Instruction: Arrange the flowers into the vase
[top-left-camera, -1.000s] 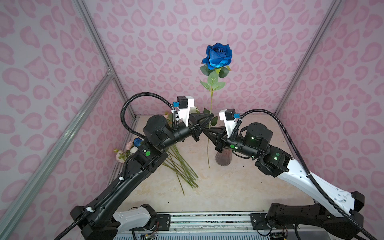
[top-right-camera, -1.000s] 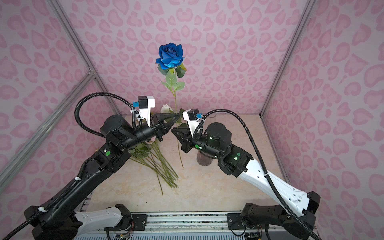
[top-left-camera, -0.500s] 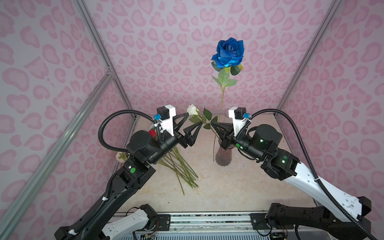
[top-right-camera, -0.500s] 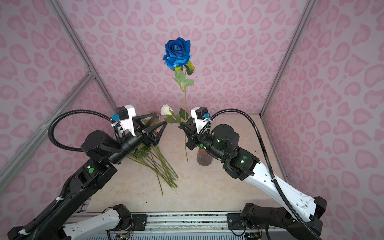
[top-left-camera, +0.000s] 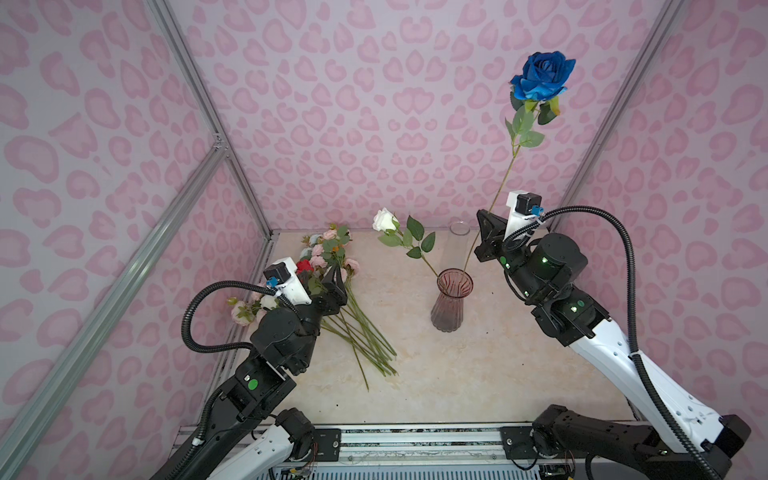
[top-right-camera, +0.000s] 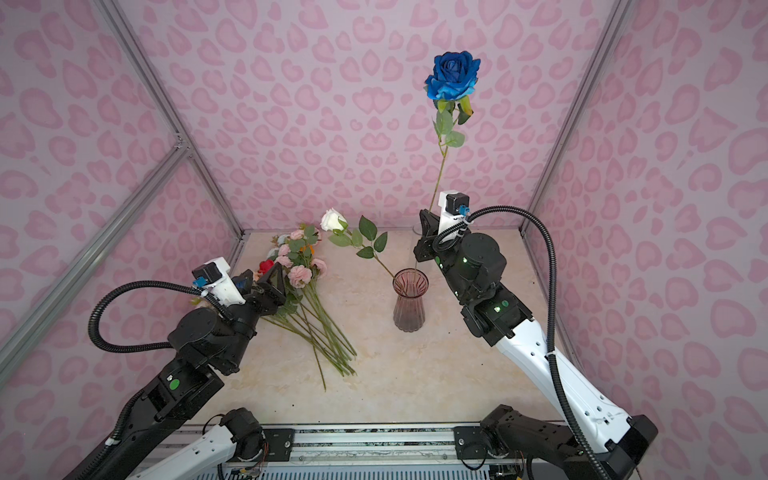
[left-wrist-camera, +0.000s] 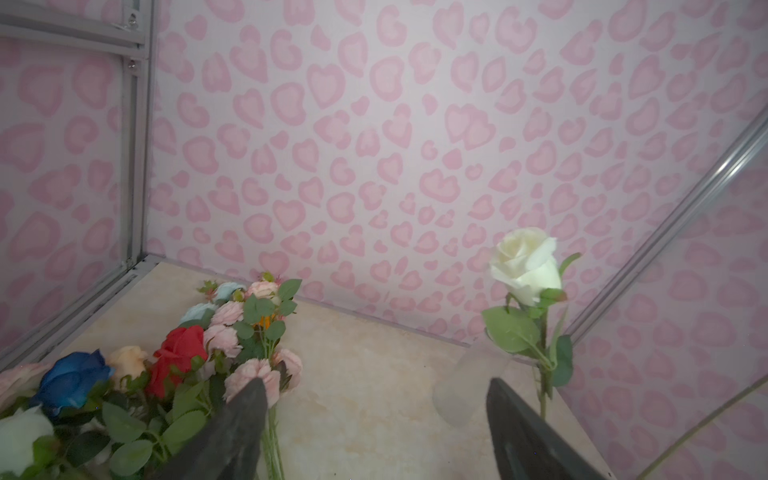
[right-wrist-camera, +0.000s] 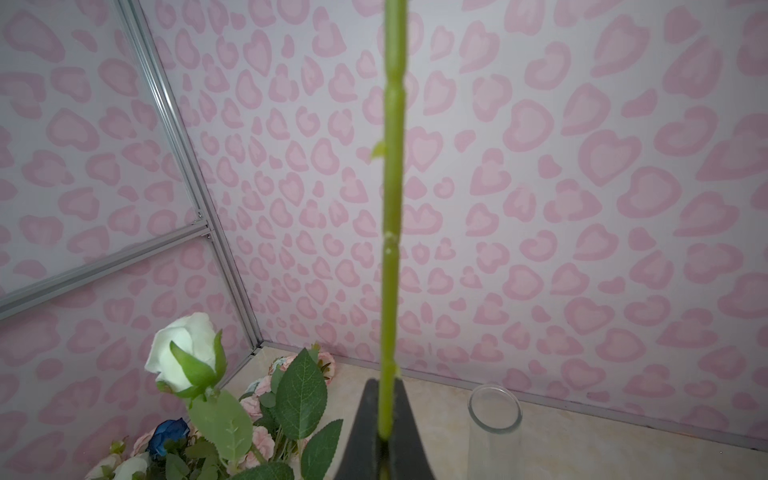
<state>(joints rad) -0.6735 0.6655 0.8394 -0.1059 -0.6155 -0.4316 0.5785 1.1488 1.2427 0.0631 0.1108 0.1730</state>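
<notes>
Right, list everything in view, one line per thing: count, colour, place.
table: one, beige marble
walls: pink heart print, all around
vase: one, ribbed pinkish glass, table centre
clear glass cylinder: one, clear, behind the vase
white rose: one, white, stem in the vase, leaning left
blue rose: one, blue head, held upright, stem end near the vase mouth
flower pile: one, stem count unclear; pink, red, blue, white, peach; table's left
left gripper: open, over the pile
right gripper: shut on the blue rose's stem
</notes>
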